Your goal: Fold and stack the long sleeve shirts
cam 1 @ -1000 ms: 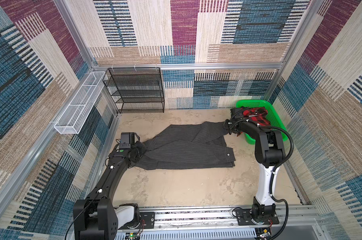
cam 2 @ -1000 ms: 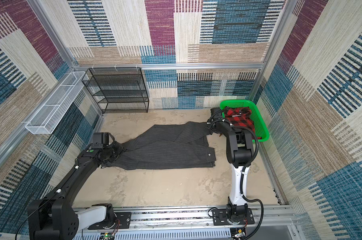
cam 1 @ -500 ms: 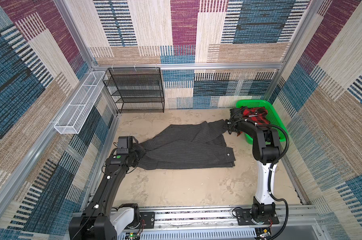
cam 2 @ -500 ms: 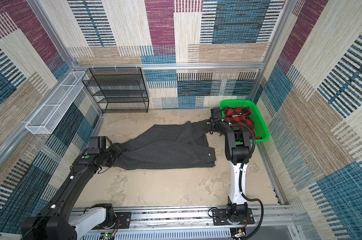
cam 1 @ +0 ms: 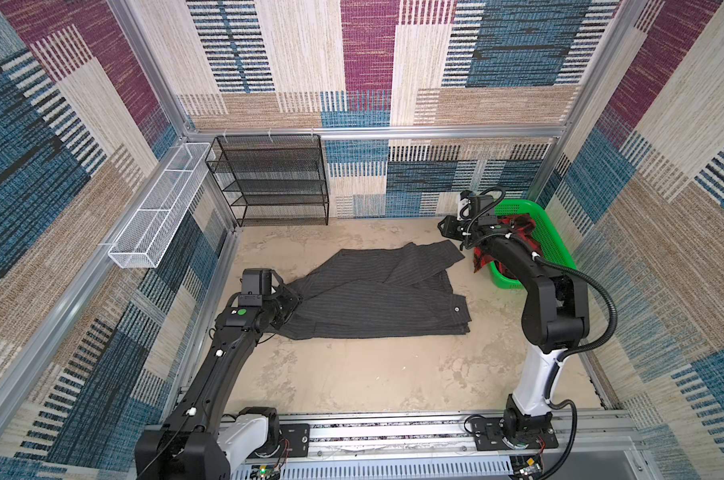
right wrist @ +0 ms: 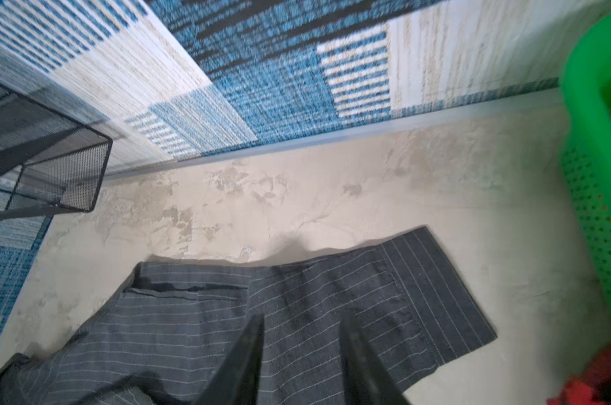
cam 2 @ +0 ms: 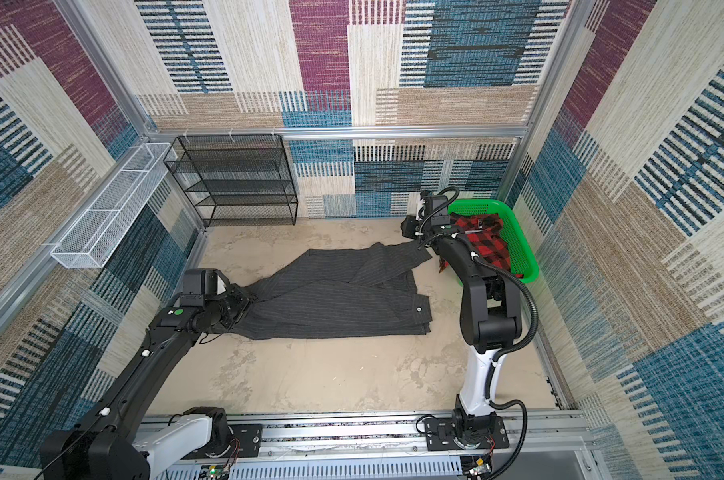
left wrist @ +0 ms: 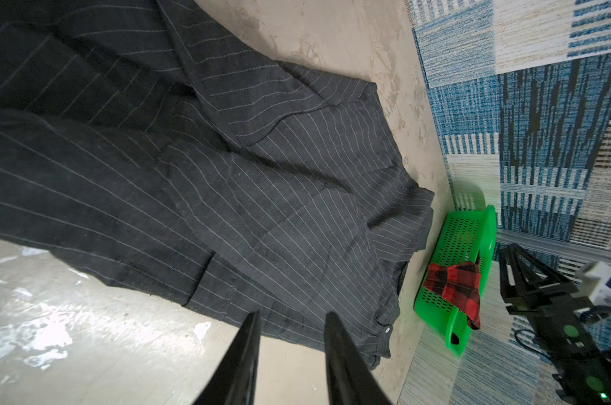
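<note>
Your left gripper (left wrist: 290, 317) is sitting with its fingers apart and nothing pinched between them, low at the left end of the dark pinstripe shirt (cam 1: 376, 299). It is hovering at about the same spot as a second ago, though the arm behind it is stretching out straighter now. Your right gripper (right wrist: 302, 321) is also released, fingers spread and empty. A second ago it was down on the far-right sleeve end; now it is lifting clear and hanging above the cuff, close to the back corner of the green basket (cam 2: 522, 249). That cuff is lying flat on the floor (cam 1: 352, 374). The pinstripe shirt is spreading across the middle of the floor, the sleeve reaching toward the basket and the near edge showing stacked layers with one pale button. The red-and-black check shirt (cam 2: 487, 245) is sitting in the basket at the right wall, one corner drooping over the rim onto the floor side. Your right arm is crossing over the basket in both top views and covering part of that shirt. The black mesh shelf (cam 1: 268, 183) is standing against the back wall and the white wire basket (cam 1: 156, 220) is hanging on the left wall, both well apart from the cloth.
</note>
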`<action>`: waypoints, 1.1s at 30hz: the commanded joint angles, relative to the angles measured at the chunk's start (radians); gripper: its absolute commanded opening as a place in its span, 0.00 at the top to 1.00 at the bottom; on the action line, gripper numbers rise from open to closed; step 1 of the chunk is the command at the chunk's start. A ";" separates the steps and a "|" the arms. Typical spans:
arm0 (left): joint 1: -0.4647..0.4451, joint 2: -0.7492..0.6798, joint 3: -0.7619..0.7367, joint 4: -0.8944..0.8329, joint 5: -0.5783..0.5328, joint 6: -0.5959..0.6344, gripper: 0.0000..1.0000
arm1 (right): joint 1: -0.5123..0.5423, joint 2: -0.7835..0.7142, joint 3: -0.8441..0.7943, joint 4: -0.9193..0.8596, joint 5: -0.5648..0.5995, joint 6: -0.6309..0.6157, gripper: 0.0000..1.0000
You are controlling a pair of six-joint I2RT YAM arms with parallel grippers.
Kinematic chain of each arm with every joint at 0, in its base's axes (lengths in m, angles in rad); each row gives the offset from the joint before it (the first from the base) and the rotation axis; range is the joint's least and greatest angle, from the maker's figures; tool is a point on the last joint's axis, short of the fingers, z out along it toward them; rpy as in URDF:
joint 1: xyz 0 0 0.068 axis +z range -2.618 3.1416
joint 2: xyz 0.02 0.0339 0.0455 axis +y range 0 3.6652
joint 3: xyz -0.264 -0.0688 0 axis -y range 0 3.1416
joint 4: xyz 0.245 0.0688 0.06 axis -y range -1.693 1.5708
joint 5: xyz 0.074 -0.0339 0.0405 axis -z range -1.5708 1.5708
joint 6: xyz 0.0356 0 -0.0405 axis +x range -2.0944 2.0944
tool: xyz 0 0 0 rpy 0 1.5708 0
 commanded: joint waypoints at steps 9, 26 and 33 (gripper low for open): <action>-0.015 0.035 0.030 0.026 0.017 0.015 0.65 | -0.003 0.197 0.054 -0.047 0.268 -0.074 0.30; -0.026 0.044 0.044 0.019 0.008 0.011 0.65 | -0.003 0.294 0.072 -0.050 0.329 -0.110 0.82; -0.042 0.090 0.057 0.073 0.047 0.000 0.64 | -0.003 0.124 0.058 -0.059 0.179 -0.094 0.91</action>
